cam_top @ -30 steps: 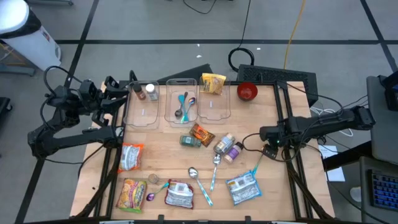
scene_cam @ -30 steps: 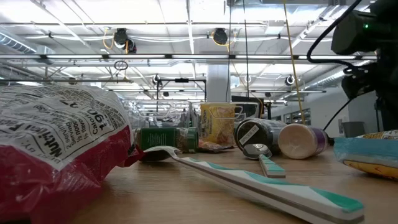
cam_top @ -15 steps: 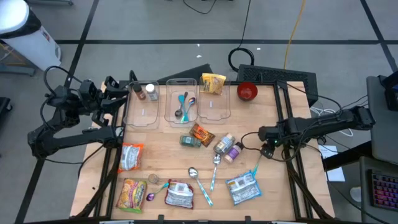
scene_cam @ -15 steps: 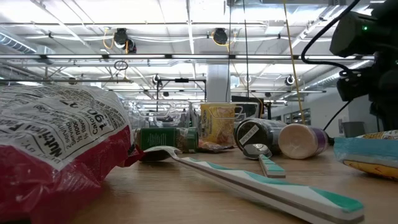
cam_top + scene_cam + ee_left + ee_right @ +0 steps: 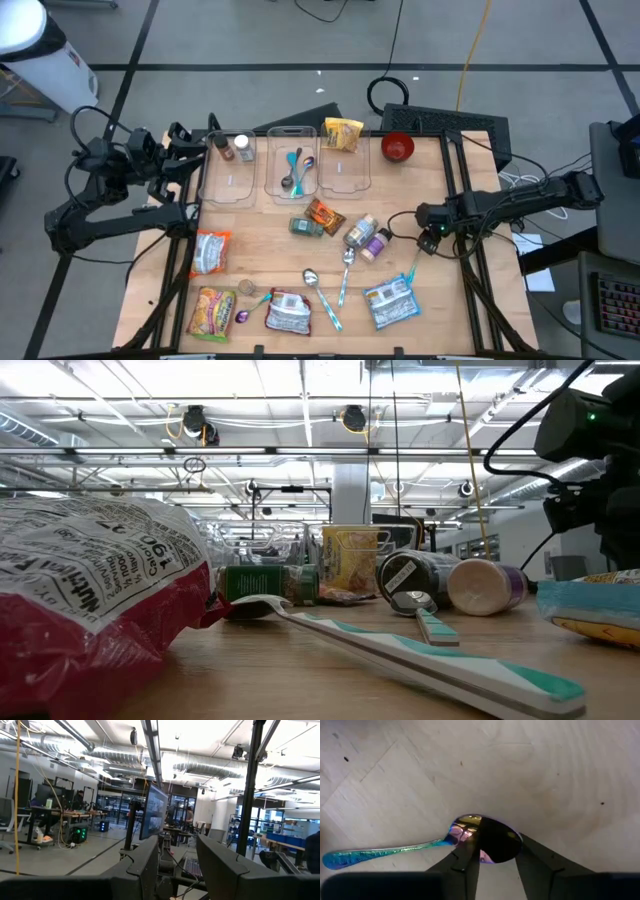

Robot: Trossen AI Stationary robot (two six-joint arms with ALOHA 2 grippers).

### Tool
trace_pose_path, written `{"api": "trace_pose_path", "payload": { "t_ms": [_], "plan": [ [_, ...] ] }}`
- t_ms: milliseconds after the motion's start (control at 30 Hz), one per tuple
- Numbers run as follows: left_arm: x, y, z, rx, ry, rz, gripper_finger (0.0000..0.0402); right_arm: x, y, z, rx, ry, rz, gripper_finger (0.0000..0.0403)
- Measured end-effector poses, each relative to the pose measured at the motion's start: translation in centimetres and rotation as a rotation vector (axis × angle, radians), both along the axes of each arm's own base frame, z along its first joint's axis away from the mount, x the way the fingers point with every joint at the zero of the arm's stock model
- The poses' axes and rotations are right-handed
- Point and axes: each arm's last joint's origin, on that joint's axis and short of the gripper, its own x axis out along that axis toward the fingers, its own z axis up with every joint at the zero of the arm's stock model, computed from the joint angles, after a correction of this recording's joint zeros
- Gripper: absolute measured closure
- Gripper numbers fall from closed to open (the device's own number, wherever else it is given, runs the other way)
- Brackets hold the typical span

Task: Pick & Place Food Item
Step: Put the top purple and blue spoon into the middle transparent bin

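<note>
High view: the right gripper hangs low over the table at its right side, above a teal-handled spoon lying beside the blue food pouch. The left gripper waits off the table's left edge.

Low view: the right arm shows at the upper right only.

Left wrist view: its fingers stand partly spread, holding nothing.

Right wrist view: the fingers straddle the spoon's iridescent bowl, not yet touching. The spoon looks stiff, light and slippery; the neck seems the safer hold. Its long axis runs bowl to handle, away from the gripper.

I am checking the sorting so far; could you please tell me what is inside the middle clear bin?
The middle clear bin holds three spoons, one with a teal handle. Whether anything lies beneath them cannot be seen.
</note>
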Motion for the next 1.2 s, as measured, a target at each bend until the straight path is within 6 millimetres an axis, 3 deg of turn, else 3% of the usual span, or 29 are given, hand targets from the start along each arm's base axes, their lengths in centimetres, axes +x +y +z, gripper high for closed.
{"api": "trace_pose_path", "payload": {
  "t_ms": [333,967,1200],
  "plan": [
    [0.0,0.0,0.0,0.000,0.000,0.000,0.0261,0.8,0.1,0.2,0.010,-0.084,0.018,0.0396],
    [0.0,0.0,0.0,0.000,0.000,0.000,0.0261,2.7,0.2,1.2,0.034,-0.309,-0.030,0.0403],
    [-0.2,-0.1,0.5,0.006,-0.056,-0.007,0.0261,3.7,0.2,3.5,0.024,-0.396,-0.015,0.0403]
  ]
}}
